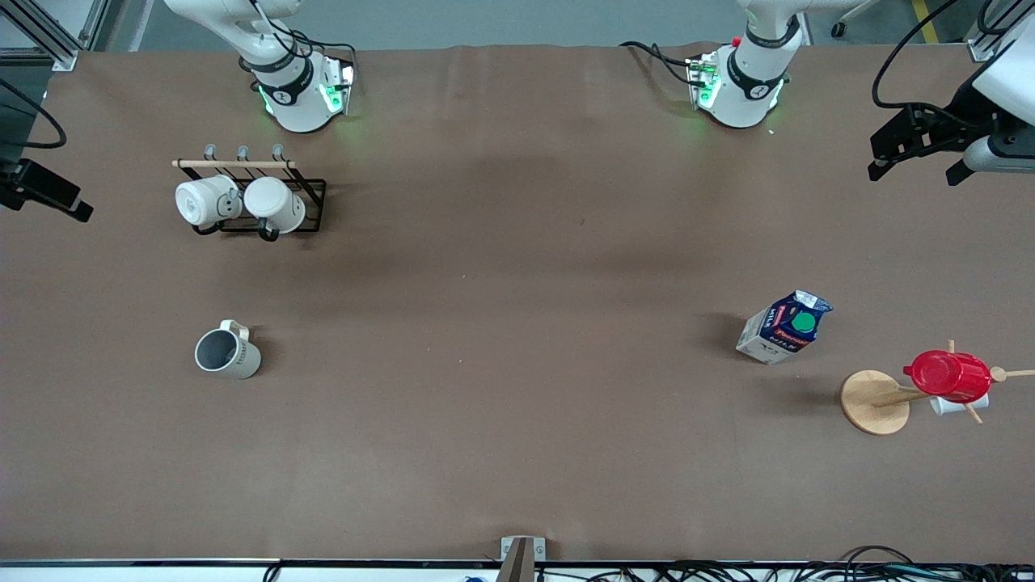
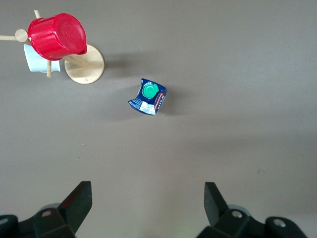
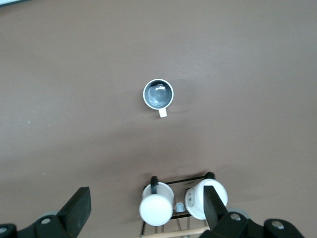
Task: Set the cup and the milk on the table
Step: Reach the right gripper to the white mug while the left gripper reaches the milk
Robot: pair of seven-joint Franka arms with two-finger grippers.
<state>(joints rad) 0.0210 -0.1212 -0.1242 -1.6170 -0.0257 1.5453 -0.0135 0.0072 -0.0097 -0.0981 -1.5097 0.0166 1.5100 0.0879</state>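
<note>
The beige cup (image 1: 228,354) stands upright on the brown table (image 1: 517,323) toward the right arm's end, its grey inside showing in the right wrist view (image 3: 159,93). The milk carton (image 1: 784,327), with a blue top and a green cap, stands on the table toward the left arm's end and also shows in the left wrist view (image 2: 147,96). My left gripper (image 2: 147,186) is open and empty, high over the table beside the milk; it shows in the front view (image 1: 918,166). My right gripper (image 3: 146,191) is open and empty, high over the mug rack.
A black wire rack (image 1: 311,206) with two white mugs (image 1: 242,202) stands farther from the front camera than the cup. A wooden mug tree on a round disc (image 1: 875,402) carries a red cup (image 1: 950,376) and a small white cup (image 1: 958,404), close to the milk.
</note>
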